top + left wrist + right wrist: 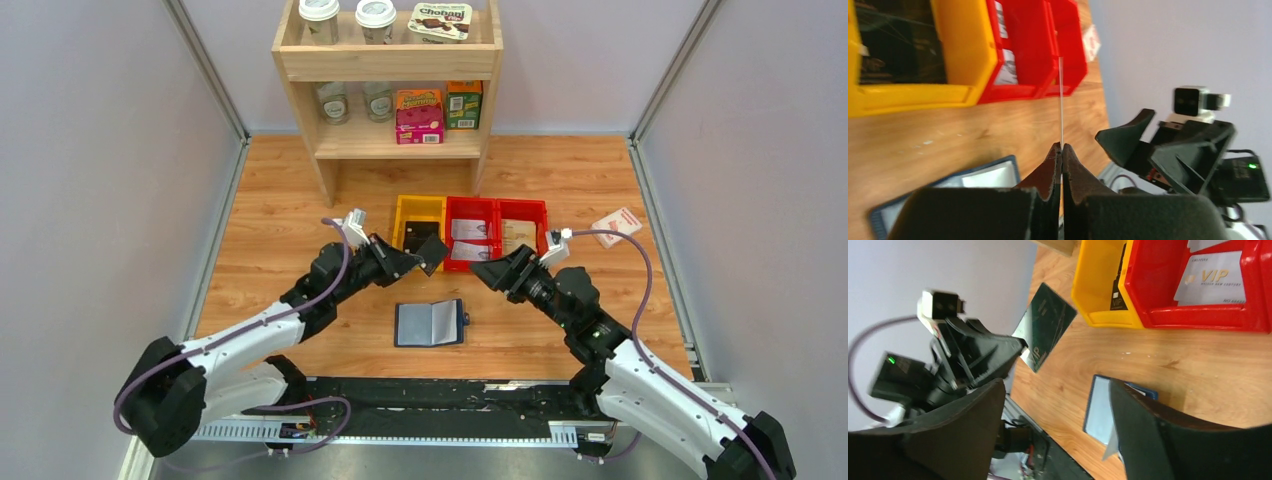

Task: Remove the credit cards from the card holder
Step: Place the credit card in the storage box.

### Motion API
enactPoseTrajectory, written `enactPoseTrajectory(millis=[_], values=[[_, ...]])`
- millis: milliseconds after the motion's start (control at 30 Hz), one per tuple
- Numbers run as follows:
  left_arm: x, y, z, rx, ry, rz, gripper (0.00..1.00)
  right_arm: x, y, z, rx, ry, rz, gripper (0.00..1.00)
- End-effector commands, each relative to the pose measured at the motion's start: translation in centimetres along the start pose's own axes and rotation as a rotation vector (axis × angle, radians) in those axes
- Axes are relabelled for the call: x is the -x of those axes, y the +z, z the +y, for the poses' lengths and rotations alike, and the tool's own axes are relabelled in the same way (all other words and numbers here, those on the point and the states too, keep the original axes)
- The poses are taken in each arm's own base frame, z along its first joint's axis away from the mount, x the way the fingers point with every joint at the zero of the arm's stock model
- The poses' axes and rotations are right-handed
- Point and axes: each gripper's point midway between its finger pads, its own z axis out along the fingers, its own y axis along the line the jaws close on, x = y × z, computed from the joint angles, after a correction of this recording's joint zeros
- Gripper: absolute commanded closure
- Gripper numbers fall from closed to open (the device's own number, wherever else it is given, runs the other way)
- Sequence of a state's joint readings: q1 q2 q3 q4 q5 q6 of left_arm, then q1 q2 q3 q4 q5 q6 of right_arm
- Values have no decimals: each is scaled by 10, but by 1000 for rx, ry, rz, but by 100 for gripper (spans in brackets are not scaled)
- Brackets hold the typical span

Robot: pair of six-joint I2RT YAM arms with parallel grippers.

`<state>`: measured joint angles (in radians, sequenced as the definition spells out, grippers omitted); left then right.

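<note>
The card holder [430,323] lies open and flat towards the near edge of the desk [575,180], between your two arms, pale sleeves facing up. Your left gripper [412,262] is pinched tight on one black credit card [434,254], held in the air just in front of the yellow bin [403,212], where another black card [422,233] lies. Your right gripper [488,271] stands wide with nothing in it, near the first red bin [470,202], which holds pale cards [468,230]; the second red bin [523,204] holds a beige card [519,236]
</note>
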<state>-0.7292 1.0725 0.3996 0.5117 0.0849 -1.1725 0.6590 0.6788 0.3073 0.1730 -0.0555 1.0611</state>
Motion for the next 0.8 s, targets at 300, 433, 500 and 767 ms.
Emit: enactPoseTrajectory(millis=[300, 433, 500, 767], values=[[36, -8, 42, 232, 465, 496, 100, -3, -6, 1, 1, -346, 81, 0], [48, 15, 51, 251, 529, 577, 100, -3, -9, -2, 11, -369, 66, 0], [56, 28, 55, 260, 559, 593, 100, -4, -11, -2, 20, -377, 65, 0], [73, 65, 78, 298, 598, 681, 100, -5, -13, -3, 40, -407, 61, 0]])
